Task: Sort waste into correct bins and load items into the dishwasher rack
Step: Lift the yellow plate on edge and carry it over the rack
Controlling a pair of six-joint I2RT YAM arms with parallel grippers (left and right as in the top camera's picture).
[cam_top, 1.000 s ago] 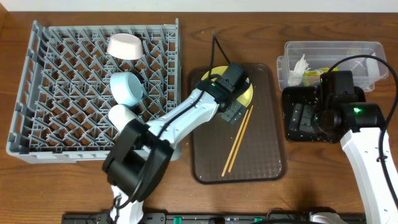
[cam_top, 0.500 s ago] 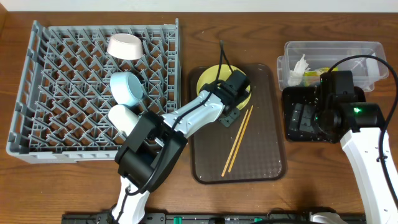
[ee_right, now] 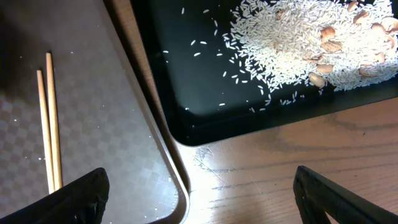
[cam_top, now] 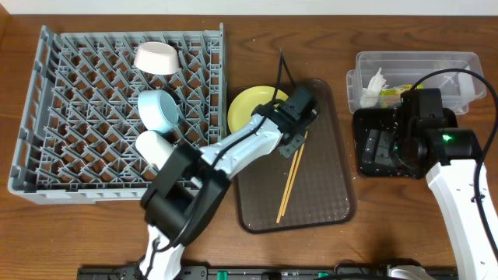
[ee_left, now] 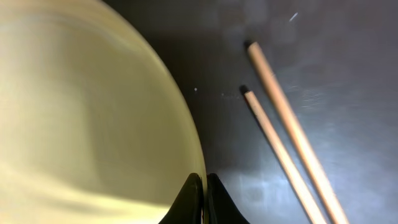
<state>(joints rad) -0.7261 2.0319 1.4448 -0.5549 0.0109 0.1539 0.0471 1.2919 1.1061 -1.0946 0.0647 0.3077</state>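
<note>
My left gripper: pinching yellow plate rim, centre rear.
My right gripper: spread above black tray holding rice.
Rack, right half: white bowl, blue bowl, cup.
Clear tub, right rear corner: tissue, wrapper.

The brown wooden table carries a large square grey plastic rack with upright pegs at its left and a flat brown rectangular serving tray in the middle. At the right stands a clear rectangular plastic tub, with a shallow black rectangular tray just beside it on the near side. A narrow strip of bare wood shows between the brown serving tray and the black tray.
</note>
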